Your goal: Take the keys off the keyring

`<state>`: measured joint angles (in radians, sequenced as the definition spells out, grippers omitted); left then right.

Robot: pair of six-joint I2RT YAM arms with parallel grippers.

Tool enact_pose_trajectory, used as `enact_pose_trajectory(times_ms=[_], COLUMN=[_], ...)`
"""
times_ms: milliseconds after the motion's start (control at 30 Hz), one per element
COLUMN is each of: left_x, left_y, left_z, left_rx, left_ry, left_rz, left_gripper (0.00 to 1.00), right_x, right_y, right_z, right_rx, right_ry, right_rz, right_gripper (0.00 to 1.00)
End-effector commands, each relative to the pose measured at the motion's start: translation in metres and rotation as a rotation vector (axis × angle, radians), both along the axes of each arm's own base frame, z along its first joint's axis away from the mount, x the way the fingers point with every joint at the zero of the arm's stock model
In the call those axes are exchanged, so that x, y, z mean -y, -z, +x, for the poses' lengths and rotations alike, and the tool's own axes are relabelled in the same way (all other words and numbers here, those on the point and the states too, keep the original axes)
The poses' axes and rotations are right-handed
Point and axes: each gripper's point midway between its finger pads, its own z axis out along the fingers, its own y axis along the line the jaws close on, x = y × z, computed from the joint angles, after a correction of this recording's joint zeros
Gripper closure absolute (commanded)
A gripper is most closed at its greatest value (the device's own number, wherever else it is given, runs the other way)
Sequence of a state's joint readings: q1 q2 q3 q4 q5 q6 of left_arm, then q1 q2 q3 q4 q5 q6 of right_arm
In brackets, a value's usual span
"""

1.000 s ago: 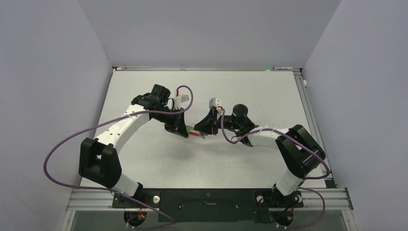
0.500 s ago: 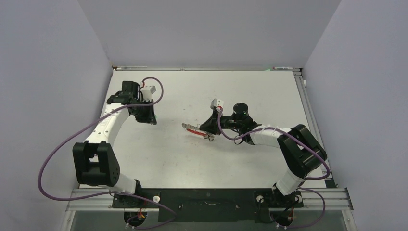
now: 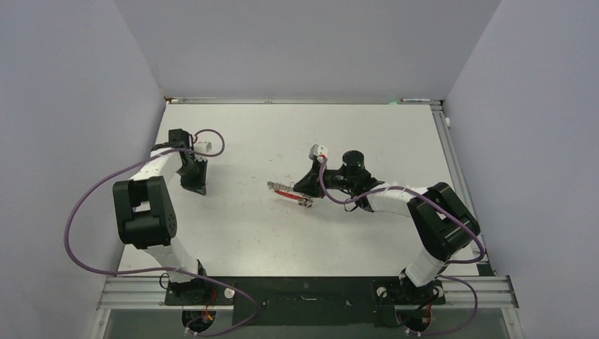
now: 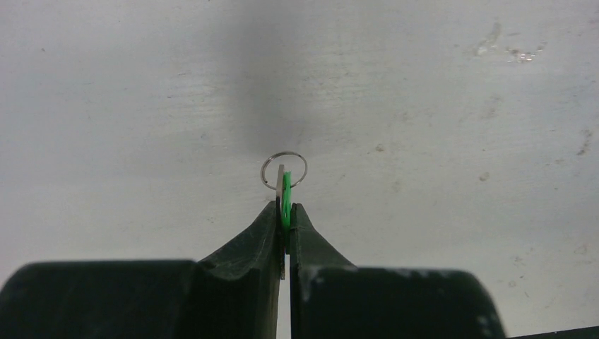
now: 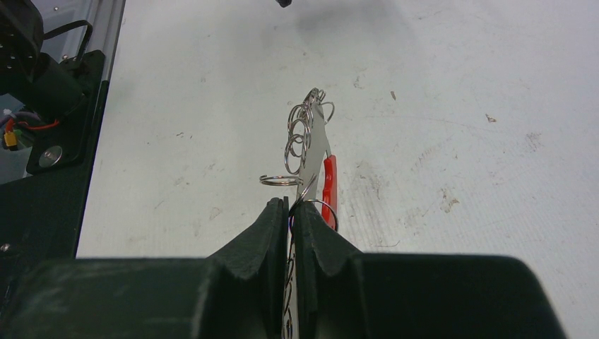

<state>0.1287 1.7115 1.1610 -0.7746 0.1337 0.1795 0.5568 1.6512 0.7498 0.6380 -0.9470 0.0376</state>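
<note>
Wire and one flash of red: the thin silvery metal keyring (image 5: 329, 185), with its bright red crescent-shaped band, sits near the middle of the white table (image 3: 395, 134), right at the tips of my right gripper (image 5: 291, 206). Those black, wedge-shaped jaws are pressed together on a fine strand of the keyring's wire. Beyond the red band, a cluster of small round wire loops (image 5: 298, 134) overlaps a flat, bright, blade-like strip. That strip is probably the other silvery keys (image 5: 318, 138), though the metal is too fine and tangled in the wrist view to count them. More thin links hang in the slit between my fingers.

Well apart from all that, at the table's left side, my left gripper (image 4: 285, 212) pinches a flat green-headed key (image 4: 286, 198). The key is held edge-on and upright between the tips. A small round split ring (image 4: 284, 171) of thin silvery wire passes through the top of the key and stands clear beyond the jaws. The table surface beneath is matte white, scuffed and speckled with grey marks.
</note>
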Motion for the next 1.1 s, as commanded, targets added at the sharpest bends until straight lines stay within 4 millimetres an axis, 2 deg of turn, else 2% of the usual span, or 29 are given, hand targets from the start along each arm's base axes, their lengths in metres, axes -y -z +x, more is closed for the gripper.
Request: enact_pose_trajectory(times_ms=[0, 233, 333, 433, 567, 667, 733, 767, 800, 867, 967, 1067], left_x=[-0.01, -0.013, -0.012, -0.005, 0.011, 0.032, 0.053, 0.066, 0.079, 0.105, 0.144, 0.172], left_y=[0.008, 0.019, 0.017, 0.009, -0.018, -0.048, -0.072, -0.085, -0.096, -0.116, -0.134, -0.141], left_z=[0.007, 0.002, -0.001, -0.001, 0.007, 0.016, 0.02, 0.021, 0.019, 0.016, 0.005, -0.003], left_rx=[0.005, -0.035, -0.047, -0.042, 0.02, 0.087, 0.133, 0.155, 0.17, 0.188, 0.17, 0.144], left_ry=[0.012, -0.009, -0.011, 0.001, 0.023, 0.05, 0.077, 0.092, 0.101, 0.118, 0.119, 0.111], left_rz=[0.03, 0.046, 0.037, 0.002, -0.083, -0.192, -0.302, -0.373, -0.438, -0.567, -0.729, -0.839], left_gripper=[0.97, 0.81, 0.69, 0.55, 0.45, 0.34, 0.19, 0.07, 0.03, 0.04, 0.04, 0.04], right_x=[-0.007, -0.008, -0.009, -0.01, -0.012, -0.012, -0.012, -0.013, -0.013, -0.014, -0.015, -0.017], right_y=[-0.028, -0.025, -0.025, -0.026, -0.026, -0.025, -0.026, -0.026, -0.027, -0.027, -0.029, -0.03], right_z=[0.009, 0.01, 0.01, 0.011, 0.012, 0.012, 0.012, 0.012, 0.013, 0.013, 0.013, 0.012], right_rx=[0.077, 0.064, 0.063, 0.062, 0.057, 0.054, 0.053, 0.054, 0.052, 0.05, 0.048, 0.047], right_ry=[-0.021, -0.028, -0.031, -0.036, -0.042, -0.047, -0.047, -0.047, -0.045, -0.045, -0.046, -0.05], right_rz=[0.051, 0.047, 0.048, 0.05, 0.049, 0.049, 0.051, 0.052, 0.052, 0.053, 0.056, 0.058], right_gripper=[0.95, 0.95, 0.95, 0.95, 0.95, 0.95, 0.95, 0.95, 0.95, 0.95, 0.95, 0.95])
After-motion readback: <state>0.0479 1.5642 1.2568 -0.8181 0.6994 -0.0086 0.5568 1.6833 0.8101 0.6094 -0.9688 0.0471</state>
